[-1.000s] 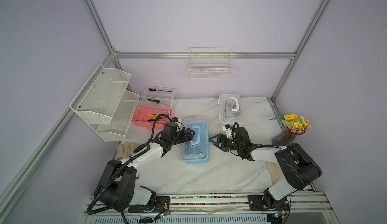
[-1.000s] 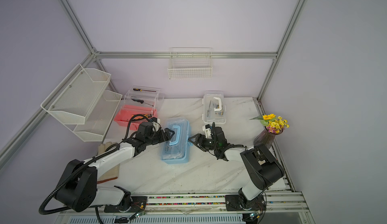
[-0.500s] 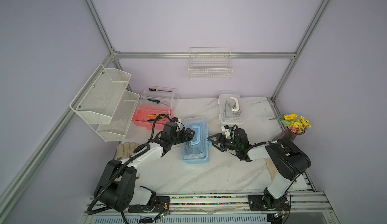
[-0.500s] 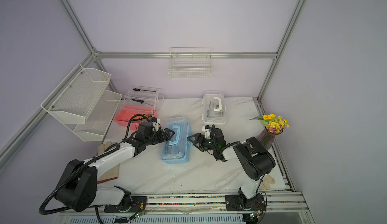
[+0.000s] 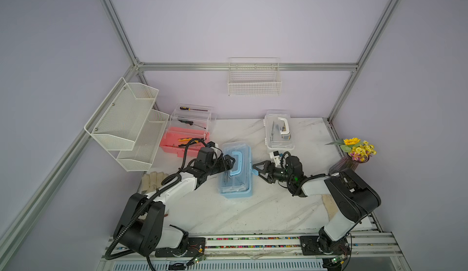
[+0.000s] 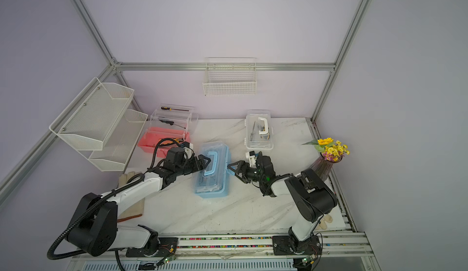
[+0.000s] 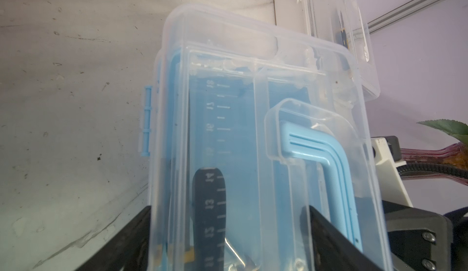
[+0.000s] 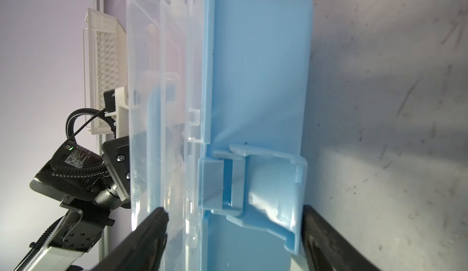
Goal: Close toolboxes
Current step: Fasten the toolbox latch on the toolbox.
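Blue toolbox (image 5: 237, 182) (image 6: 213, 181) sits mid-counter (image 5: 253, 209), long axis running front to back, clear lid down over the base, blue handle (image 5: 238, 164) lying flat on top. A ruler scale shows through the lid in the left wrist view (image 7: 228, 120).

Left gripper (image 5: 229, 164) (image 6: 204, 164) is over the lid at the handle end, jaws spread wide. In its wrist view (image 7: 225, 209) one finger (image 7: 131, 236) stands outside the lid's long edge and the other sits by the handle. Nothing is pinched. Contact with the lid: cannot tell.

Right gripper (image 5: 257, 172) (image 6: 232, 171) is at the opposite long side, jaws also spread wide and turned vertical. In its wrist view (image 8: 233, 209) they bracket the box wall, one finger at lid level, one down by the counter, with the blue latch (image 8: 253, 188) between them. Whether the latch is snapped: cannot tell.

Pink toolbox (image 5: 181, 144) (image 6: 159, 143) is at the back left of the counter, open, its clear lid section (image 5: 192, 116) raised, a screwdriver (image 5: 193, 109) lying on it.

White toolbox (image 5: 278, 138) (image 6: 258, 140) is at the back right, lid down, white handle on top.

Surroundings: wire basket (image 5: 254, 84) on the back wall, two-tier mesh shelf (image 5: 126, 120) on the left wall, flower vase (image 5: 354, 155) at the right edge, glove (image 5: 152, 181) beside the left arm.
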`<state>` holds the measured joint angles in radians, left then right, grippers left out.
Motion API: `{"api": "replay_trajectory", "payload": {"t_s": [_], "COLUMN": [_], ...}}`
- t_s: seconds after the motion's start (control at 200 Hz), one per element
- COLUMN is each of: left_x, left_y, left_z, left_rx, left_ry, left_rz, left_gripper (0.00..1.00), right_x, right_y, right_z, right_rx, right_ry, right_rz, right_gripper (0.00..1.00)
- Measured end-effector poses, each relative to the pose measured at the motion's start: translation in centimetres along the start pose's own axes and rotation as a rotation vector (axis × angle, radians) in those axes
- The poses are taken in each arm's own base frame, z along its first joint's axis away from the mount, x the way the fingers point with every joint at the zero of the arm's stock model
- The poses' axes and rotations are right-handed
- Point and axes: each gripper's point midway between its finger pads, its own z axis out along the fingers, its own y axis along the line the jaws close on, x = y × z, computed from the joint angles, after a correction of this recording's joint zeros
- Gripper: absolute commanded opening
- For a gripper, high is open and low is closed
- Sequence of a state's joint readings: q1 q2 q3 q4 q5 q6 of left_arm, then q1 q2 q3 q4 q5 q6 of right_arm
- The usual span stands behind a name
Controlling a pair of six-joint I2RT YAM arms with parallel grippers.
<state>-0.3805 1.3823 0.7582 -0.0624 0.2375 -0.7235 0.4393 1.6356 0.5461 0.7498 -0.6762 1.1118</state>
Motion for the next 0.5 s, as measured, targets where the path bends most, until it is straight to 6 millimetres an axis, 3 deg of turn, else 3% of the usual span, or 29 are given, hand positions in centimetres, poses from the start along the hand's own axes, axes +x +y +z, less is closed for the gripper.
{"api": "replay_trajectory", "payload": {"t_s": [0.255, 0.5], "left_x": [0.3, 0.7], "left_y": [-0.8, -1.5], "left_z": [0.3, 0.5], "left_rx": [-0.042, -0.063], "left_ry": [-0.003, -0.002], "left_rz": [0.03, 0.04], "left_gripper": [0.88, 0.9], "right_x": [-0.8, -0.5], "right_y": [2.7, 1.7], "right_z": [-0.2, 0.1], "right_rx": [0.009, 0.037], "right_ry": [-0.013, 0.002], "right_rz": [-0.102, -0.087], "right_gripper": [0.83, 0.82]}}
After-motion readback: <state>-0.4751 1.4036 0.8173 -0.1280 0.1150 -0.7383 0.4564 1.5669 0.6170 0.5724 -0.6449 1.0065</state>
